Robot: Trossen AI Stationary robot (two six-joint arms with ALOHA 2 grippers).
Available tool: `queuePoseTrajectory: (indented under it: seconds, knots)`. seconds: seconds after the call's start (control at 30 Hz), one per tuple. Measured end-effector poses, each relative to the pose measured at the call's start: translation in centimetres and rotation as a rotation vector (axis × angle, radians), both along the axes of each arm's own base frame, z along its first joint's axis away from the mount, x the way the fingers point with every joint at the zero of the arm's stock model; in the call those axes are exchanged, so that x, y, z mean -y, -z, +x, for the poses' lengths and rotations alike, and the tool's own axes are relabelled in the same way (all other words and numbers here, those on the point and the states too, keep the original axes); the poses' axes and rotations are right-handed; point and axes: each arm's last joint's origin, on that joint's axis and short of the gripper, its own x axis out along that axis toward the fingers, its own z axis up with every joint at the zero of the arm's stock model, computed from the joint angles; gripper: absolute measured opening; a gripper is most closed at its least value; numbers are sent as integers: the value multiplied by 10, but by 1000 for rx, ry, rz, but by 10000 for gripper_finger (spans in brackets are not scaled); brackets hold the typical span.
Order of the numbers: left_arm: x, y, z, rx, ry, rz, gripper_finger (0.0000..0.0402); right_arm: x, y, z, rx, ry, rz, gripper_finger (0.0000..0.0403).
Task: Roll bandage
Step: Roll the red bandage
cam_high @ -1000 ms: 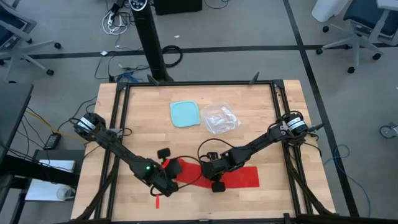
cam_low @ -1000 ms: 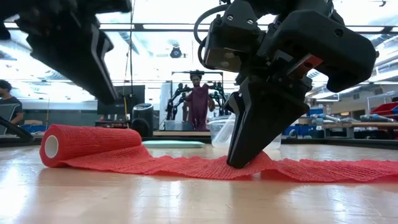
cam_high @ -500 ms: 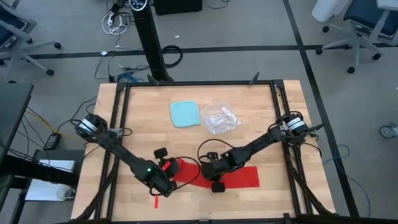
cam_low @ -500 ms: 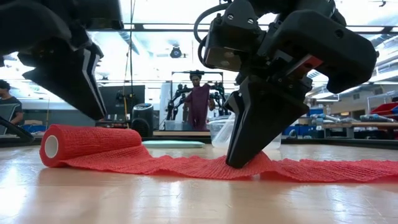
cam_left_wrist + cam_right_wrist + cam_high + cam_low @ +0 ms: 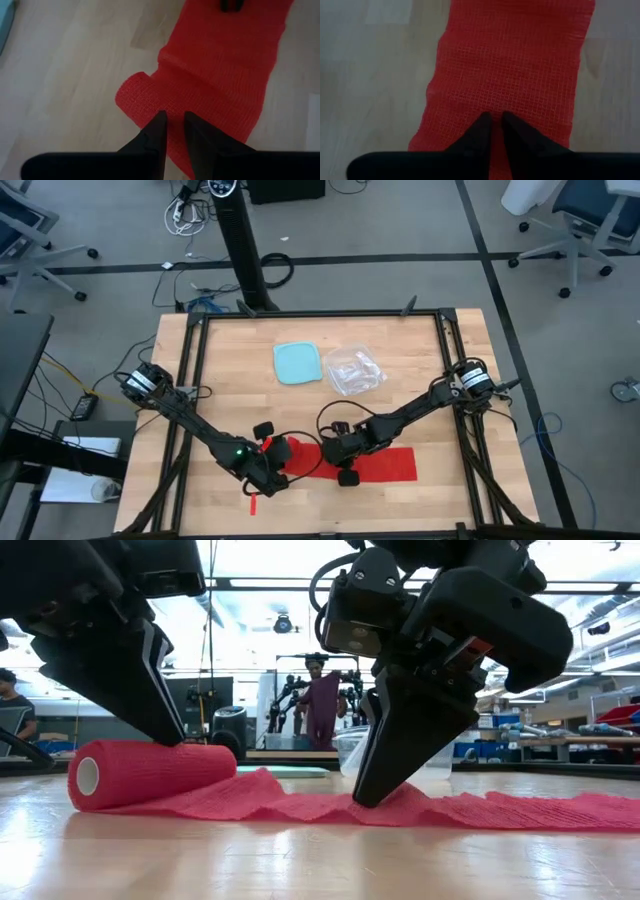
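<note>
The red bandage lies near the table's front edge as a flat strip (image 5: 385,463). Its left end is wound into a roll (image 5: 140,772) that rests on its side on the wood. My left gripper (image 5: 173,118) stands over the roll, its fingers nearly together, the tips on the roll's top. My right gripper (image 5: 493,119), its fingers also nearly together, stands on the flat strip (image 5: 520,60) a little to the right of the roll. In the high view the arms hide the roll and both places of contact. My left gripper sets its nearly shut fingertips (image 5: 176,738) on the roll's upper side (image 5: 150,97), about midway along the roll, slanting down from the table's left. The roll lies on the table. My right gripper presses its nearly shut fingertips (image 5: 366,796) down on the flat strip's middle (image 5: 492,102), slanting down from the table's right. The fabric lies on the wood and rises in a small ridge at the tips; whether a fold is caught between them I cannot tell.
A light-blue square flat lid and a clear plastic tub (image 5: 354,370) sit toward the far middle of the table. A black frame (image 5: 195,380) runs along the table's sides. In the low view a person (image 5: 322,705) stands in the room beyond.
My left gripper has come down onto the roll's top. The strip between the roll and my right gripper has bunched up into a slack hump beside the roll.
</note>
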Motion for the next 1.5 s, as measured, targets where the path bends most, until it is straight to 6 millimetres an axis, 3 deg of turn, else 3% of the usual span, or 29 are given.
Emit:
queuePoseTrajectory:
  seconds: [0.4, 0.67, 1.0, 1.33, 1.5]
  knots:
    - [7, 9, 10, 54, 12, -32, 72, 5, -1, -3, -66, 8, 56, 50]
    - [7, 17, 22, 89, 40, -46, 72, 8, -12, -15, -154, -5, 59, 50]
    - [4, 17, 23, 76, 57, -25, 72, 12, -49, -9, 56, 30, 69, 50]
    - [5, 15, 28, 126, 55, -39, 72, 16, -53, 12, 305, 60, -29, 50]
    - [14, 0, 37, 157, 105, -42, 72, 23, -56, 16, 335, 68, -18, 50]
